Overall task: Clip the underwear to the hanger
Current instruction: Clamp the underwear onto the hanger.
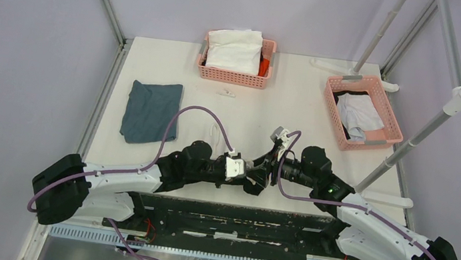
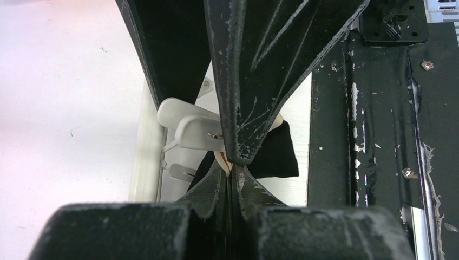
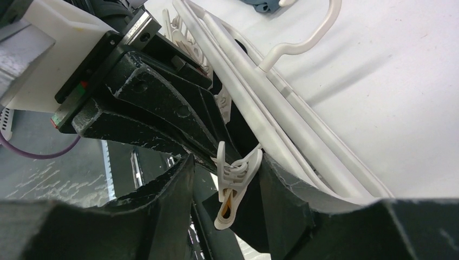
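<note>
Left claw (image 2: 231, 173), shut, pinched tan band of soft black underwear (image 2: 276, 154) beside small white plastic clip (image 3: 234, 187). Right claw (image 3: 226, 162) stood open around clip. Underwear looked floppy; grab band.

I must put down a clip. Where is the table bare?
Bare: between the folded cloth and the right basket; left of the back basket. Crowded: near edge, where left gripper, pinching the underwear, meets right gripper at the hanger.

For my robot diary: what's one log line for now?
left gripper: shut on underwear | right gripper: open around clip | hanger: lying flat
</note>
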You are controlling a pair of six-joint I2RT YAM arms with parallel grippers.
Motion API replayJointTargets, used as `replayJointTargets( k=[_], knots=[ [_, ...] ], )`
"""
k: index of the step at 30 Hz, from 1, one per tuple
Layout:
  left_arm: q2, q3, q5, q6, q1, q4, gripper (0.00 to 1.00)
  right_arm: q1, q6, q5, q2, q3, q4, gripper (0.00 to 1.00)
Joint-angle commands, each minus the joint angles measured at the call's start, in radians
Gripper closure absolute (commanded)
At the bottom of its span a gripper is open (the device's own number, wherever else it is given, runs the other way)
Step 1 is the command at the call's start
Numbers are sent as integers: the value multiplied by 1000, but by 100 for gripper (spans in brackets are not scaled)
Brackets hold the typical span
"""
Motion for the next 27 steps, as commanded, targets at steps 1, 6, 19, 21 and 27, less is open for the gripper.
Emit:
replayJointTargets(
  k=[1, 6, 19, 21, 27],
  knots=[
    [-20, 6, -5, -28, 4, 104, 97, 6, 4, 11, -20, 40, 27, 44],
    [-16, 1, -11, -25, 4, 105, 97, 6, 5, 27, -32, 40, 18, 35],
    [8, -108, -90, -48, 3, 219, 89, 6, 16, 102, -78, 37, -19, 21],
    [8, -124, -110, -52, 4, 237, 83, 6, 20, 110, -89, 36, -21, 20],
    [-5, -160, -135, -73, 4, 248, 55, 6, 25, 153, -120, 56, -88, 20]
  ],
)
